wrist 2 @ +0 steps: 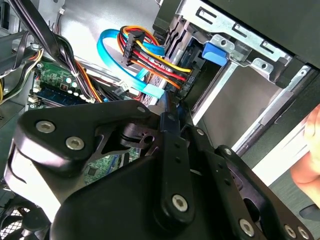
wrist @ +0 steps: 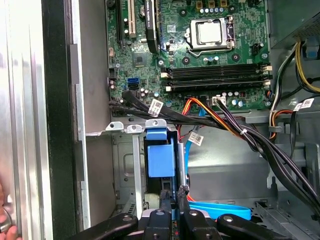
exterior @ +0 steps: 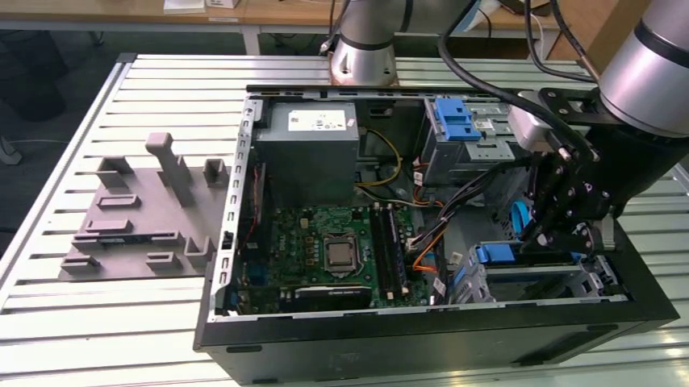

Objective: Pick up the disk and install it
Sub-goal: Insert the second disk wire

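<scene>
The open computer case (exterior: 431,322) lies on a slatted metal table (exterior: 64,339), with the motherboard (exterior: 328,250) exposed and the grey power supply (exterior: 312,153) at 12 o'clock of it in the exterior view. The gripper (exterior: 560,242) is lowered inside the case at 3 o'clock of the motherboard in that view, directly over the lower drive cage (exterior: 538,278). In the first wrist view the gripper (wrist: 172,202) has its two fingers drawn close together, almost touching; whether anything is clamped between them cannot be told. The disk (wrist: 161,165), of which a blue plastic part shows, sits in the cage slot just ahead of the fingertips (wrist: 165,197). Orange and black cable bundles (wrist: 225,125) cross between the motherboard and the cage. A grey fixture plate (exterior: 140,218) rests on the table at 9 o'clock of the case in the exterior view.
</scene>
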